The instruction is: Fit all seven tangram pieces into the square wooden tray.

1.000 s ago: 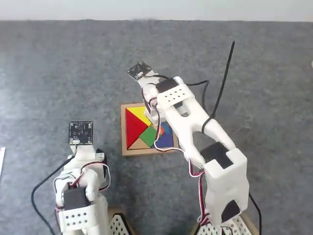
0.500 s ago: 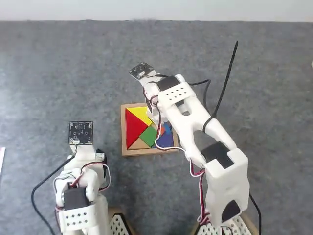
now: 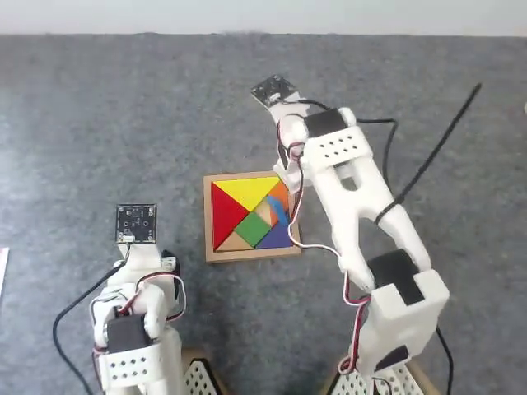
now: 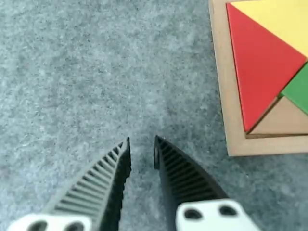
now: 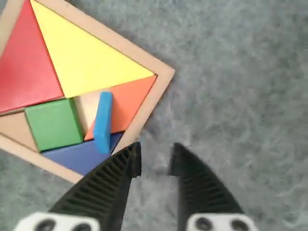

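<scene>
The square wooden tray (image 3: 209, 247) lies mid-table, holding a red triangle (image 3: 224, 216), a yellow triangle (image 3: 245, 193), a green square (image 3: 254, 230), an orange piece (image 3: 281, 196) and a dark blue piece (image 3: 278, 238). A light blue piece (image 5: 102, 122) stands on its edge, tilted across the orange and dark blue ones. My right gripper (image 5: 155, 150) hangs just outside the tray's corner (image 5: 166, 74), fingers narrowly open, nothing between them. My left gripper (image 4: 142, 144) is slightly open, low over the carpet, short of the tray's near left corner (image 4: 231, 147).
Grey carpet covers the whole table. Bare wood shows in the tray beside the green square (image 5: 86, 108) and at the near left corner (image 4: 281, 120). The right arm (image 3: 354, 197) slants beside the tray's right side. A black cable (image 3: 436, 148) sticks out at the right.
The right arm has drawn back from over the tray toward the far right, uncovering the orange and blue pieces. The light blue piece stays in the tray. The left arm has not moved.
</scene>
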`<state>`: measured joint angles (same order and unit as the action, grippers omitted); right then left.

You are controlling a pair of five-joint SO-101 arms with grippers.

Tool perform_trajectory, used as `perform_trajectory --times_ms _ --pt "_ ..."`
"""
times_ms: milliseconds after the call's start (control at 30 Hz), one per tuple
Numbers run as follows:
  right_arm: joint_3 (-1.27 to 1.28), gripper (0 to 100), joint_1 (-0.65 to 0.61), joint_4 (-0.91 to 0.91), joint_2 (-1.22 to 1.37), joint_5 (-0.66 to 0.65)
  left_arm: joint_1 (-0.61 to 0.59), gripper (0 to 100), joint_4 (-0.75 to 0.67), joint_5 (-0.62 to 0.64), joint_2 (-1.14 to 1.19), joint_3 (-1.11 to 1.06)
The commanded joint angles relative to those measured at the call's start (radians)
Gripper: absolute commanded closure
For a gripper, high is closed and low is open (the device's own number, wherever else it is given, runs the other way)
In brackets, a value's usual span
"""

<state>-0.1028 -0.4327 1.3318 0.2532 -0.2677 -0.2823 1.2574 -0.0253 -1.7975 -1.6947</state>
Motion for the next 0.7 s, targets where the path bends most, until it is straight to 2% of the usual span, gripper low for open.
perform_trajectory --times_ms 0,300,667 --pt "0.008 96.7 -0.036 -0.062 0.021 -0.014 0.005 92 0.005 0.000 -0.020 0.012" --pt "0.006 98.5 -0.168 -0.065 0.081 -0.014 0.005 92 0.005 0.000 -0.020 0.012" --pt "0.025 98.3 -0.203 -0.062 0.044 -0.012 0.005 92 0.005 0.000 -0.020 0.012"
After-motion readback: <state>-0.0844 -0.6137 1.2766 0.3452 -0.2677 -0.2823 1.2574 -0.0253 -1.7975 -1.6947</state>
